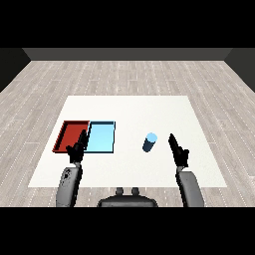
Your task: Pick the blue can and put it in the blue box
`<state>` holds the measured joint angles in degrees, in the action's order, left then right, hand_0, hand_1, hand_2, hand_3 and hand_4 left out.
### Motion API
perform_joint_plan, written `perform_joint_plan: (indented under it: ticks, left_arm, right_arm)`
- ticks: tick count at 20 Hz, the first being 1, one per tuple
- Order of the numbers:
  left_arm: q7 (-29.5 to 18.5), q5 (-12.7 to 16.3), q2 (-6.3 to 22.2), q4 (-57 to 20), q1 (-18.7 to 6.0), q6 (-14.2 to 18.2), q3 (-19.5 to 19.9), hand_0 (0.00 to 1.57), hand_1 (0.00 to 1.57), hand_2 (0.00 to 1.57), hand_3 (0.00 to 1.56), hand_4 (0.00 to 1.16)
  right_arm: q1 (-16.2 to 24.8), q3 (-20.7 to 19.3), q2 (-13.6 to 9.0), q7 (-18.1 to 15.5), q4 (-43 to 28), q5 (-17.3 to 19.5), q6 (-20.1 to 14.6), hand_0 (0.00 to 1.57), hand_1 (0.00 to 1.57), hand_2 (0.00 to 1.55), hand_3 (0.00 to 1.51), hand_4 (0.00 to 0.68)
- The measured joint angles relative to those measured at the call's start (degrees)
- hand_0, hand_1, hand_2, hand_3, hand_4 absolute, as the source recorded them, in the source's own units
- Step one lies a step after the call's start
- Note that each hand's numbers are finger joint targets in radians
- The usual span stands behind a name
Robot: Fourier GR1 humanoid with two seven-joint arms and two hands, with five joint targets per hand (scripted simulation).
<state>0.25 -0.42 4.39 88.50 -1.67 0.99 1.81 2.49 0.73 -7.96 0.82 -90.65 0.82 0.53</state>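
Note:
The blue can [149,142] stands upright on the white table [129,112], right of the two trays. My right hand [179,151] is a little to the can's right and nearer to me, fingers straight, apart from the can. The light blue tray [101,137] lies left of the can with nothing in it. My left hand [77,150] hovers at the near edge between the red tray [72,135] and the blue one, fingers relaxed and holding nothing.
The red and light blue trays lie side by side at the table's left. Grey plank floor surrounds the table on all sides.

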Motion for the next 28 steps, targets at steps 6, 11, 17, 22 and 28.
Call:
perform_joint_plan:
  ticks: [6,11,17,22,28]
  left_arm:
    - [-1.4,-1.2,0.3,0.6,1.0,-0.6,-0.1,0.0,0.0,0.0,0.0,0.0]
    - [-11.2,3.6,-0.5,3.1,0.9,-4.4,1.2,0.0,0.0,0.0,0.0,0.0]
    - [-16.9,5.5,-0.5,2.1,0.5,-6.9,2.1,0.0,0.0,0.0,0.0,0.0]
    - [-18.9,5.0,-1.1,2.1,1.6,-7.0,1.8,0.0,0.0,0.0,0.0,0.0]
    - [-17.1,5.1,-1.4,3.9,1.7,-6.7,1.1,0.0,0.0,0.0,0.0,0.0]
  right_arm:
    - [-3.1,0.4,2.8,0.3,1.1,2.0,-2.0,0.0,0.0,0.0,0.0,0.0]
    - [-5.1,0.8,5.6,-7.8,0.1,-3.5,2.1,0.0,0.0,0.0,0.0,0.0]
    - [-5.7,0.4,6.4,-13.0,2.4,-5.4,4.6,0.0,0.0,0.0,0.0,0.0]
    - [-7.1,0.3,7.3,-15.3,5.4,-5.0,4.1,0.0,0.0,0.0,0.0,0.0]
    - [-8.6,-1.9,6.7,-15.0,7.8,-5.9,3.6,0.0,0.0,0.0,0.0,0.0]
